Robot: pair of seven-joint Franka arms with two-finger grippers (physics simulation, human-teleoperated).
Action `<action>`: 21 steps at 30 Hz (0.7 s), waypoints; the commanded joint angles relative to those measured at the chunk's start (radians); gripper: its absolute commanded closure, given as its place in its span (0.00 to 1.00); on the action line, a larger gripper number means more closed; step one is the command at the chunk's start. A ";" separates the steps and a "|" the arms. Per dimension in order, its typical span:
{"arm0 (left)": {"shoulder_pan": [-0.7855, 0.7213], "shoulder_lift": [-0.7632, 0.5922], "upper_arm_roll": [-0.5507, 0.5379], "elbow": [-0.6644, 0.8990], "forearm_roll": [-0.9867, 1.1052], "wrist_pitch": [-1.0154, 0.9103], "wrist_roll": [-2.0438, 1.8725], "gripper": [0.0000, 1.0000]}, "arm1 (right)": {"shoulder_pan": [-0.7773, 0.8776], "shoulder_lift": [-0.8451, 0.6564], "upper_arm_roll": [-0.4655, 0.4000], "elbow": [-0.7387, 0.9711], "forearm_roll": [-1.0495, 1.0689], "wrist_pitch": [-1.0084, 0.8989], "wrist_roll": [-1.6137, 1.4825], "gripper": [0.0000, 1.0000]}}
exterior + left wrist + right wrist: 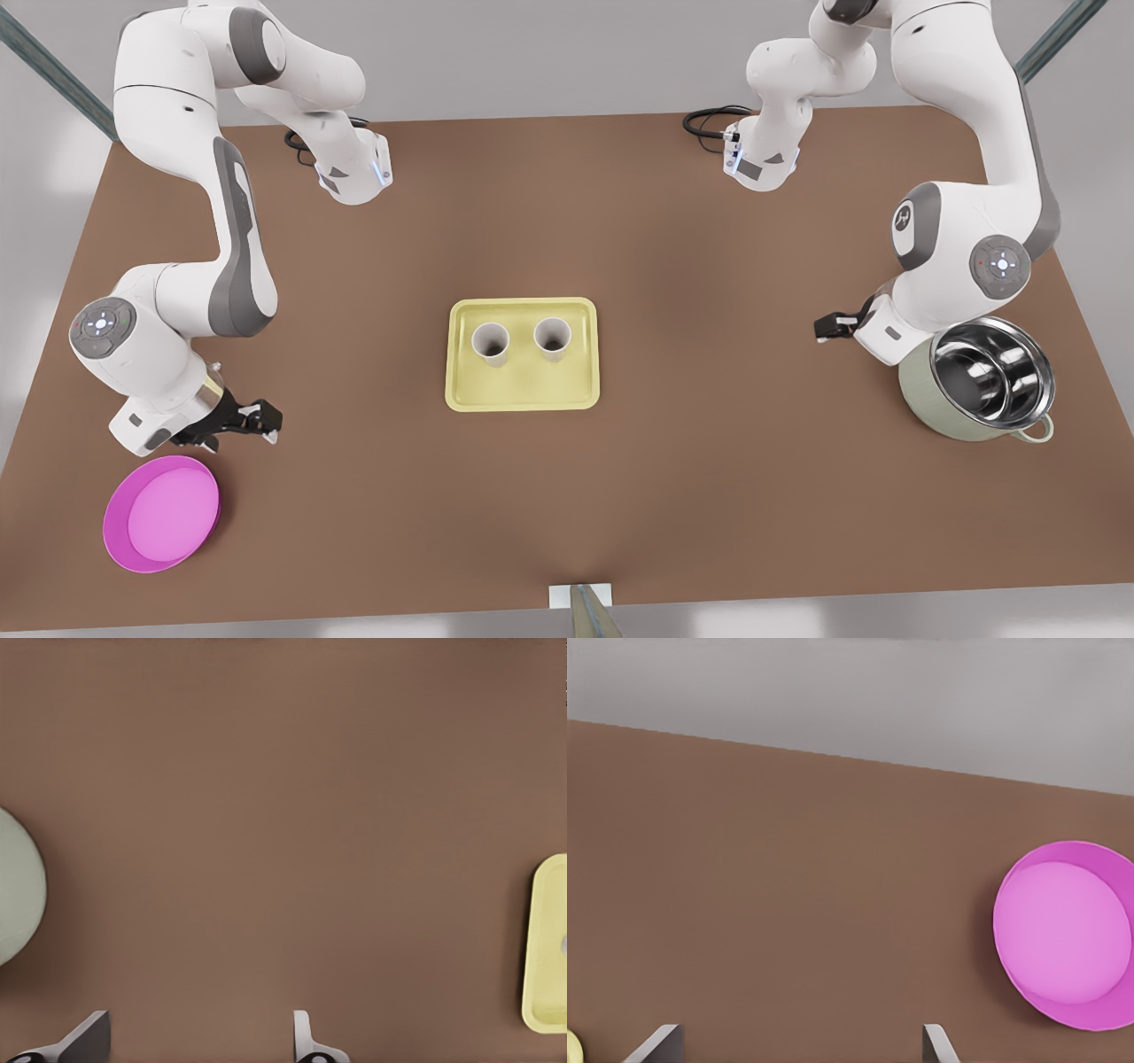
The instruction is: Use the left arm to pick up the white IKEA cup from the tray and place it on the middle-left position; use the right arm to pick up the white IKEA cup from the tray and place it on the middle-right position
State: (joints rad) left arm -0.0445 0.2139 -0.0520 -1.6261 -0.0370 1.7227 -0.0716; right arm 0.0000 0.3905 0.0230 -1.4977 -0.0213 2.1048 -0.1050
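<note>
Both pincers (266, 424) (822, 329) hover, spread, over brown tabletop (709, 443).

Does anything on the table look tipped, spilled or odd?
Nothing stands out. Both cups stand upright, side by side in the tray. The plate and the pot sit level on the table. The left end effector, by the pot, and the right end effector, by the plate, are open and empty.

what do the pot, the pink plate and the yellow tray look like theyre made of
Pot: mirror-bright inside, likely steel; matte grey-green outside, perhaps enamel. Pink plate: flat, even magenta, probably plastic. Yellow tray: matte pale yellow with soft rounded rim, plastic-looking.
</note>
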 commanded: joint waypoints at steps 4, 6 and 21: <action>-0.199 0.044 -0.003 0.071 0.058 -0.012 -0.172 0.00 | 0.028 -0.004 0.044 0.001 0.001 -0.026 -0.010 0.00; -0.371 0.061 -0.006 0.072 0.066 0.012 -0.301 0.00 | 0.097 -0.022 0.109 0.001 -0.006 -0.118 0.059 0.00; -0.650 0.429 -0.029 0.183 0.077 0.408 -0.878 0.00 | 0.268 0.008 0.209 -0.299 -0.003 0.171 0.171 0.00</action>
State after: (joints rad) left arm -0.6948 0.6359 -0.0809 -1.4449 0.0402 1.9960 -0.5190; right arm 0.2690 0.4003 0.2312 -1.7899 -0.0253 2.1779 -0.0056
